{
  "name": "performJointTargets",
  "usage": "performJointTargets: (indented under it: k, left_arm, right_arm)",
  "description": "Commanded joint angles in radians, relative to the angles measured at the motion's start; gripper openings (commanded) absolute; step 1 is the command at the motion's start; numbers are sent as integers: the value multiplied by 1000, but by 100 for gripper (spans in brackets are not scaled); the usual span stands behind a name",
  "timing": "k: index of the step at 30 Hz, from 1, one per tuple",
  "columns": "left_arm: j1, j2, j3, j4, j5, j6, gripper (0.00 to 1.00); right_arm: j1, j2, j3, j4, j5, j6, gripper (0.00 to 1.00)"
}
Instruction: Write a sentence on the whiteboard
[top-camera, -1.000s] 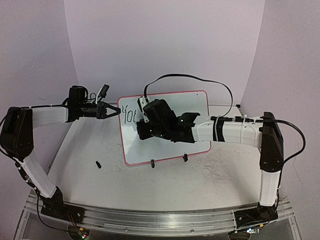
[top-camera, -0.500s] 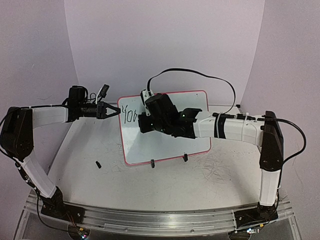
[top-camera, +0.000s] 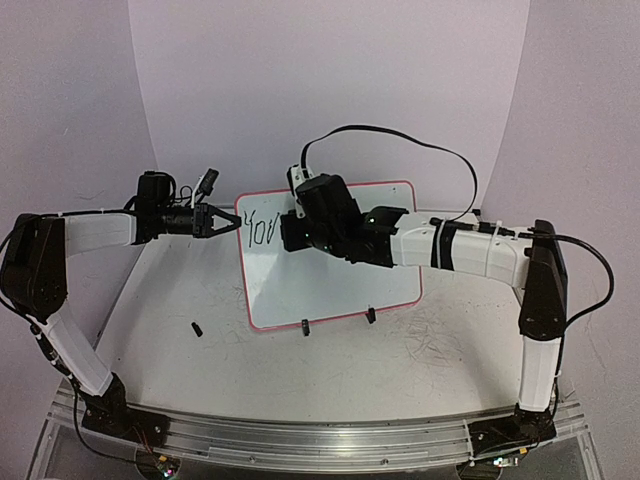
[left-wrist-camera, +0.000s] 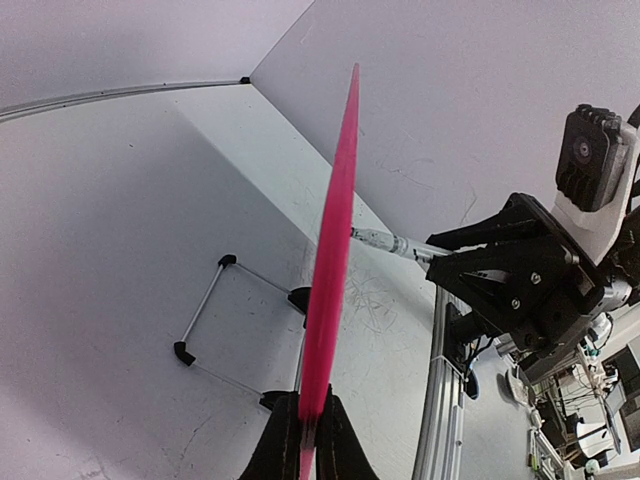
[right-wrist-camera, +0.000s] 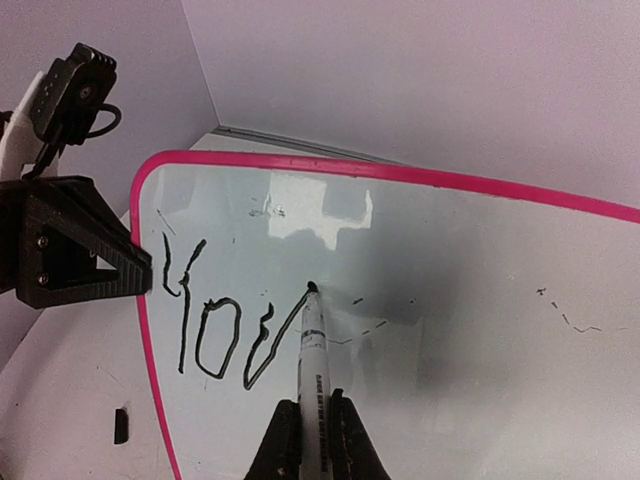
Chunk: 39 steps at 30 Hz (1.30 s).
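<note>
The whiteboard (top-camera: 335, 290) stands upright on the table, its pink rim (left-wrist-camera: 335, 240) edge-on in the left wrist view. My left gripper (top-camera: 230, 224) (left-wrist-camera: 307, 408) is shut on the board's left edge. My right gripper (top-camera: 290, 236) (right-wrist-camera: 310, 412) is shut on a white marker (right-wrist-camera: 314, 355). The marker's black tip touches the whiteboard (right-wrist-camera: 470, 330) at the top of the last stroke. The sentence (right-wrist-camera: 215, 325) (top-camera: 262, 232) reads "You" in black at the board's upper left. In the top view the right arm hides much of the board's upper half.
A small black cap (top-camera: 196, 327) (right-wrist-camera: 121, 423) lies on the table left of the board. The board's black clip feet (top-camera: 305, 325) and wire stand (left-wrist-camera: 205, 310) rest on the table. A black cable (top-camera: 400, 150) arcs above the right arm.
My right gripper has risen and shifted right along the board with the marker, drawing the upstroke of the third letter. The left gripper and the board have stayed still.
</note>
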Motion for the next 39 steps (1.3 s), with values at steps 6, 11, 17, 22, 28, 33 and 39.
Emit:
performJointTargets:
  k: [6, 11, 17, 22, 28, 33, 39]
  left_arm:
    - [-3, -48, 10, 27, 52, -14, 0]
    - [-3, -48, 10, 27, 52, -14, 0]
    - [-3, -51, 9, 28, 52, -14, 0]
    - [-3, -52, 9, 27, 53, -14, 0]
    - [-3, -50, 8, 28, 50, -14, 0]
    - [-3, -51, 9, 29, 51, -13, 0]
    - [-3, -49, 9, 28, 51, -14, 0]
  right_arm:
    - [19, -8, -66, 7, -20, 37, 0]
    - [21, -23, -100, 4, -20, 48, 0]
    - [20, -49, -144, -9, 2, 65, 0]
    - [21, -73, -166, -19, 44, 64, 0]
    - [21, -112, -150, 23, -64, 17, 0]
    - [-2, -143, -161, 92, -105, 12, 0]
    - [-8, -135, -133, 84, -58, -9, 0]
